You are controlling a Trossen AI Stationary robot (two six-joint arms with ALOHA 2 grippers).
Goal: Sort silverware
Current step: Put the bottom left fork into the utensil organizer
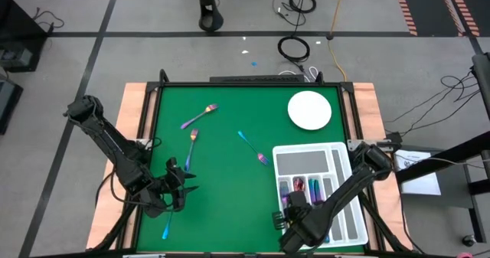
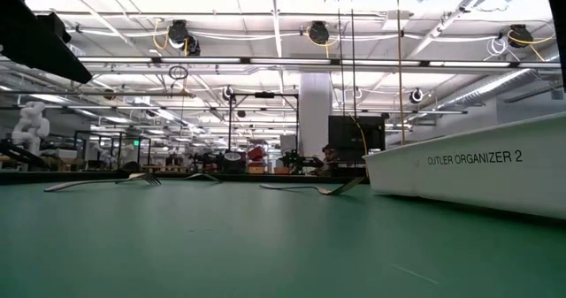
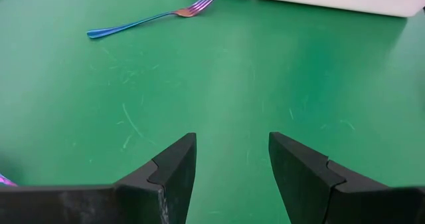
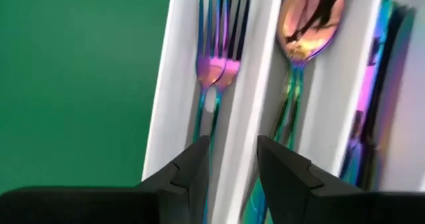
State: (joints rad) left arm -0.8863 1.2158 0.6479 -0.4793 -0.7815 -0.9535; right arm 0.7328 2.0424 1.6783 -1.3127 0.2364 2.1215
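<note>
While sorting waits: loose forks on the counter [image 1: 230, 204].
Left pincer [image 1: 182, 183]: agape, empty — nearest fork [image 1: 190, 147] just beyond, crosswise to it.
Right pincer [image 1: 285, 212]: parted, empty — over tray [image 1: 341, 147] forks [image 4: 219, 58].

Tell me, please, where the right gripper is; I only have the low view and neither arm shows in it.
Observer: The right gripper hangs open over the white tray, above the slot that holds the forks.
Operator: Thank you. And the left gripper?
Observer: The left gripper is open and empty over the green mat, on the left arm's side of the table.
Operator: Is anything in the tray's other slots?
Observer: Yes, a spoon lies in the slot beside the forks.
</note>
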